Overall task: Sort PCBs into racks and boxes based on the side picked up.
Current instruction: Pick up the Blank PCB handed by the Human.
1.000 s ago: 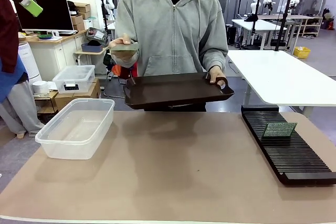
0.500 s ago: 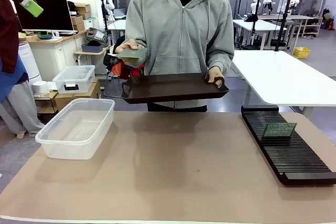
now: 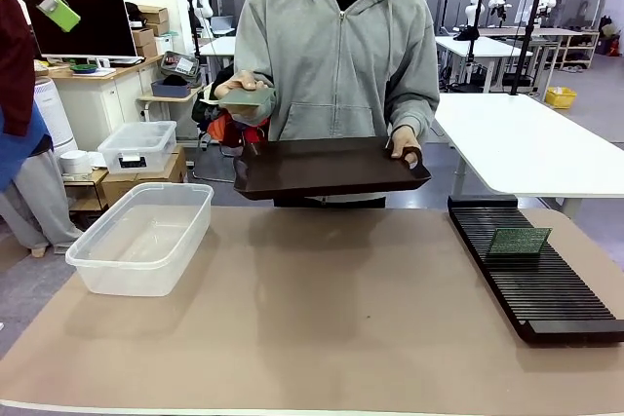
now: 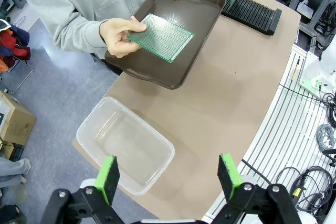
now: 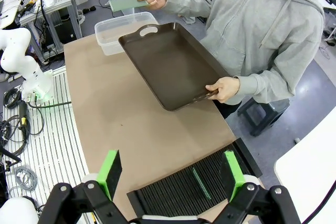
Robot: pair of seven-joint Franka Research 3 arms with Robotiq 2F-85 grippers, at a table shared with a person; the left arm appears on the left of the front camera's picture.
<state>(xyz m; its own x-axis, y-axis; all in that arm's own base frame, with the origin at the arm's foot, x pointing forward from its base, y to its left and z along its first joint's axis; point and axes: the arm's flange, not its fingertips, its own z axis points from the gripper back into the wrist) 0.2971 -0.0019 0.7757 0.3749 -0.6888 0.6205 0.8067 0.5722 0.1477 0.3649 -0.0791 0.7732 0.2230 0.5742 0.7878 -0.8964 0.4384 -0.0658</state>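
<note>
Robotics lab. Rows of white worktops (image 3: 526, 138) on grey floor (image 3: 590, 114), monitor (image 3: 88, 26) on cluttered desk (image 3: 93, 73), stacked cardboard boxes (image 3: 151, 26), loose cables (image 5: 16, 124) beside metal grid panel (image 5: 58, 145).

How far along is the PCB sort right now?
Done: one PCB stands in a slot of the rack. In hand: the person's hand holds the second PCB up, apart from the tray. Left: that board goes to the rack or the tub, which holds no board. The left end effector and the right end effector are open, holding nothing.
</note>
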